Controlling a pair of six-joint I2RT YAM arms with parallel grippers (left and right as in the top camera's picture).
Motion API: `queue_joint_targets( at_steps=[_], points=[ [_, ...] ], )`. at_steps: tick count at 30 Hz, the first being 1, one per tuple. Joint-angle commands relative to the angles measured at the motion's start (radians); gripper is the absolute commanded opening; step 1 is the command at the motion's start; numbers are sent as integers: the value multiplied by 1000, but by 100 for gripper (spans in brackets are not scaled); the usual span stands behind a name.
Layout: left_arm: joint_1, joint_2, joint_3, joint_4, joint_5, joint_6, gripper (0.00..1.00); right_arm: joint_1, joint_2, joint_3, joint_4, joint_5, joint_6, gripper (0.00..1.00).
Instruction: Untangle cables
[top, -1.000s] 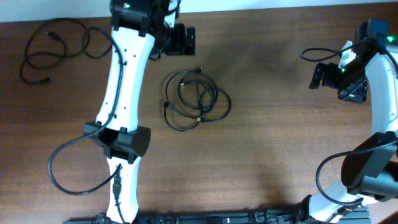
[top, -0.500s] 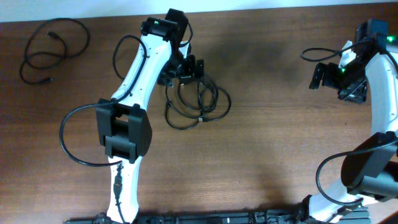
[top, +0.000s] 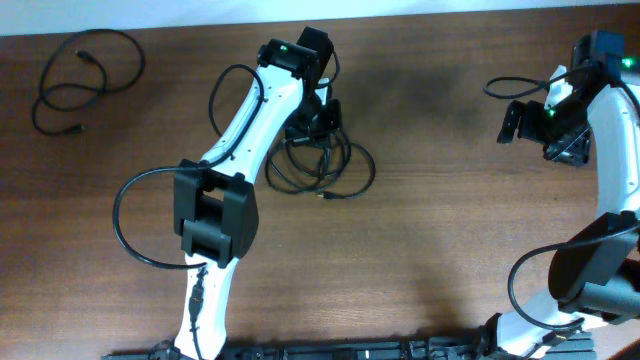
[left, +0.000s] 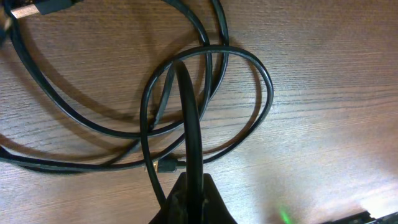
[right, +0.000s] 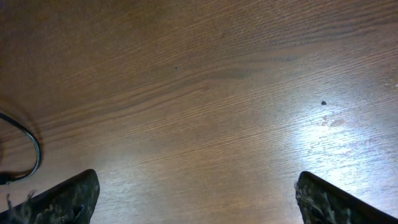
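A tangled bundle of thin black cables (top: 322, 162) lies on the brown table, left of centre. My left gripper (top: 316, 118) is held a little above the bundle. In the left wrist view this left gripper (left: 193, 186) is shut on one cable strand (left: 185, 93), which runs up from between the jaws across the other loops. A small plug (left: 166, 165) lies below the fingertips. A separate loose cable (top: 78, 82) lies at the far left corner. My right gripper (top: 522, 120) hangs open over bare wood at the far right, its fingers (right: 65, 200) wide apart with nothing between them.
The arms' own thicker black wires loop beside the left arm (top: 130, 225) and near the right wrist (top: 512, 86). The table's far edge meets a white wall (top: 450, 6). A dark rail (top: 330, 350) runs along the front edge.
My left arm swung right from the table's back edge over the bundle and shut on a strand. The bundle shifted slightly to the right. The right arm has not moved.
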Motion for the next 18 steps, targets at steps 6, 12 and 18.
queue_joint_targets(
  at_steps=[6, 12, 18],
  points=[
    [5, -362, 413, 26, -18, 171, 0, -3, -1, 2, 0, -5, -8, 98],
    [6, -603, 443, 288, -19, 270, 0, -3, -1, 2, 0, -5, -8, 99],
    [6, -603, 442, 290, -472, 270, 0, -3, -1, 2, 0, -5, -8, 98]
  ],
)
